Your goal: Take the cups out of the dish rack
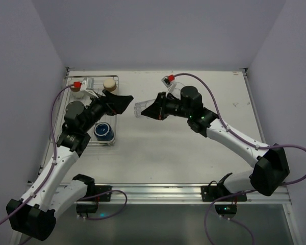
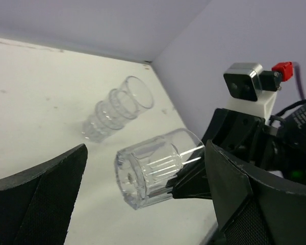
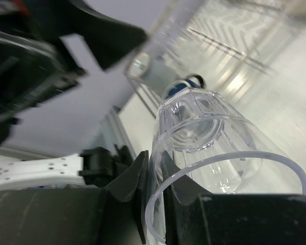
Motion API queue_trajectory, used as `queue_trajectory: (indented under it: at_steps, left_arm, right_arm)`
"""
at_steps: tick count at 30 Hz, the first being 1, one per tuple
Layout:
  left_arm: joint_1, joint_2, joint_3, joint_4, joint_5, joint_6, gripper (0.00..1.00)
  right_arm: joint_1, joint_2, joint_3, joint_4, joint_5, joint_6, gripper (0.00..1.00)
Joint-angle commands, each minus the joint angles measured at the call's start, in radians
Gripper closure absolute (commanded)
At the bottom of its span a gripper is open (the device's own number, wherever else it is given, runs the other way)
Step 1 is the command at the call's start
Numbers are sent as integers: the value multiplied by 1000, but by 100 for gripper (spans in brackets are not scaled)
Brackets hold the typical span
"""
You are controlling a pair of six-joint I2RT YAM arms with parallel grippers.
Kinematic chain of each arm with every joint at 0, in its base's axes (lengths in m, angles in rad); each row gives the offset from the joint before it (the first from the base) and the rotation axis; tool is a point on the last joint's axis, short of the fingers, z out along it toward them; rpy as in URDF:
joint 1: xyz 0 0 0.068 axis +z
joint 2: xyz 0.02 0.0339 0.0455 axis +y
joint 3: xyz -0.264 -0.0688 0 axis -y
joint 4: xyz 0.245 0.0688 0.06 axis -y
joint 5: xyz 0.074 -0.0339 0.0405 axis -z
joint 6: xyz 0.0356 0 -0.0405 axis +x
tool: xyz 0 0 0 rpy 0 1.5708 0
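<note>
Beside the dish rack (image 1: 104, 145), the right tool (image 1: 153, 110) clamps a clear tumbler (image 1: 142, 109); the left tool (image 1: 124, 102) gapes wide.

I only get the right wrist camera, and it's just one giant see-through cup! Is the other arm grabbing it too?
Observer: No. The left end effector is open wide and isn't clamping the clear tumbler.
Kid: Is my cup over the rack?
Observer: No. It hangs in the air between the two arms, over bare table, to the right of the dish rack.
Kid: Are any cups out yet?
Observer: Yes, two. A second tumbler stands upright on the table, farther back.
</note>
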Motion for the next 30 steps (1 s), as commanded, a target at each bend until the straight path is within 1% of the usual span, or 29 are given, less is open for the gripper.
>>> queue_trajectory:
  at_steps: [1,2,3,5,6,7,8,9,10,11,12,13,14,15,16,18,19,22,25,30]
  left_arm:
    - [-3,-46,91,-303,-193,249,1]
    - [-3,-54,100,-335,-222,273,1]
    - [-3,-66,117,-393,-250,311,1]
    - [-3,-87,125,-459,-337,346,1]
    - [-3,-113,123,-478,-362,362,1]
    - [-3,-129,120,-492,-404,389,1]
    - [-3,-143,116,-515,-464,402,1]
    - [-3,-170,105,-523,-489,423,1]
    - [-3,-182,99,-529,-510,432,1]
    - [-3,-195,93,-532,-543,441,1]
    - [-3,-212,80,-535,-554,455,1]
    - [-3,-219,74,-537,-572,461,1]
    - [-3,-222,65,-540,-578,466,1]
    - [-3,-230,62,-540,-581,475,1]
    - [-3,-232,59,-541,-586,478,1]
    - [-3,-236,47,-534,-595,488,1]
    - [-3,-236,40,-527,-597,491,1]
    - [-4,-247,14,-504,-601,491,2]
    - [-3,-247,11,-512,-619,491,2]
    - [-3,-236,19,-515,-649,491,2]
  right_arm:
    - [5,7,121,-327,107,-184,100]
    - [8,21,145,-376,149,-205,100]
    - [22,38,166,-466,175,-247,100]
    - [42,110,264,-566,239,-291,100]
    - [65,143,305,-676,321,-334,100]
    - [76,221,394,-726,368,-356,100]
    - [87,264,442,-775,412,-373,100]
    - [105,307,488,-868,477,-411,100]
    - [111,352,590,-915,502,-428,100]
    - [117,439,641,-958,517,-442,100]
    - [128,478,683,-1025,567,-466,100]
    - [131,518,767,-1054,586,-479,100]
    - [133,591,810,-1084,601,-488,100]
    - [133,623,842,-1123,618,-503,100]
    - [133,656,911,-1143,647,-514,100]
    - [133,744,973,-1185,672,-541,100]
    - [133,775,1037,-1200,674,-549,100]
    - [133,875,1128,-1214,663,-575,100]
    - [131,956,1195,-1220,664,-600,100]
    - [131,1015,1220,-1199,655,-629,100]
